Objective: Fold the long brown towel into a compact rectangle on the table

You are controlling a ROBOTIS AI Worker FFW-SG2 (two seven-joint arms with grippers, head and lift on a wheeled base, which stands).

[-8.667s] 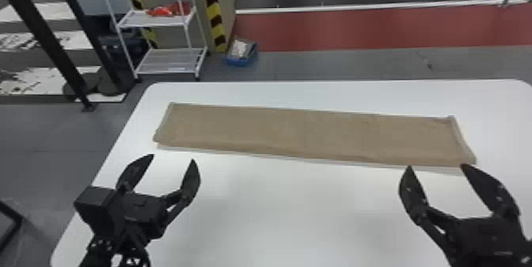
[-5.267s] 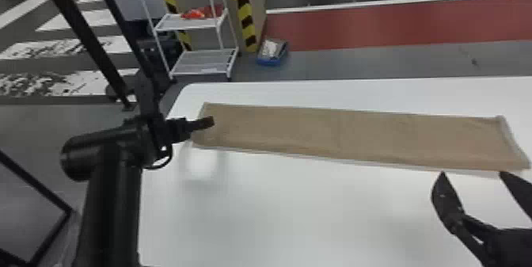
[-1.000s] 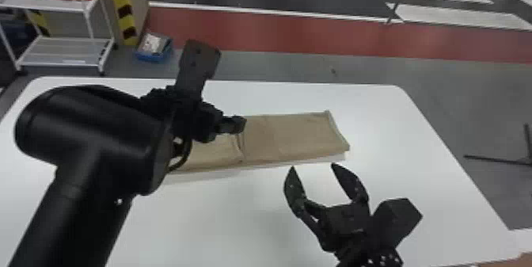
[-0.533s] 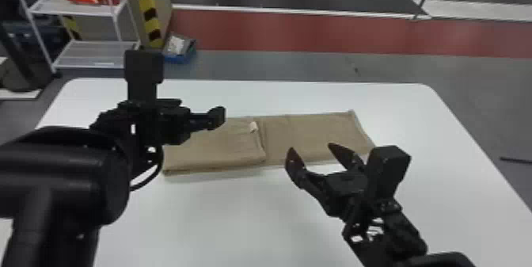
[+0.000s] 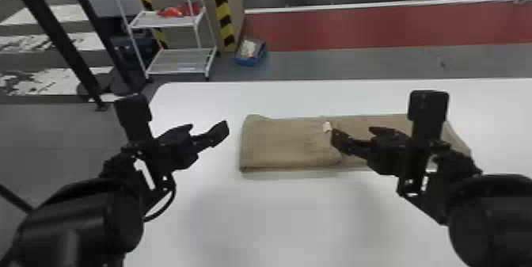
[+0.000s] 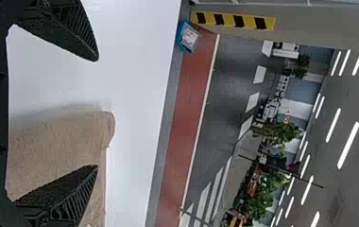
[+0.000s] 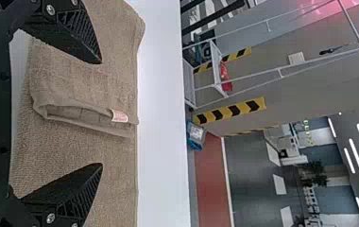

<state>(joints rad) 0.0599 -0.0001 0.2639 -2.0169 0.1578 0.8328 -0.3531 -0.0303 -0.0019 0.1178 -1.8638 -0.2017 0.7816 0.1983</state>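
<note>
1. Step: first fold looks laid, I'd say; towel (image 5: 289,143) doubled at its 9 o'clock end, flatter layer running out toward 3 o'clock. Not compact yet; maybe halfway.
2. Towel lies on the table, just off head-view centre toward 4 o'clock; tag (image 5: 327,127) at the upper layer's edge.
3. Left gripper (image 6: 97,112): fingers wide apart, nothing held, near the doubled end.
4. Right gripper (image 7: 101,113): fingers wide apart too, empty, over towel, tag edge between them in the wrist view.
5. Next: probably pinch the upper layer's tag edge with the right gripper, adjust it, square the edges. Upper layer could drag or skew.
6. Surface: white table (image 5: 277,214), smooth, bare toward 6 o'clock.
7. Room, head view: rack (image 5: 178,61) at 10 o'clock, blue box (image 5: 250,58) at 12, red strip (image 5: 376,28) at 1.
</note>
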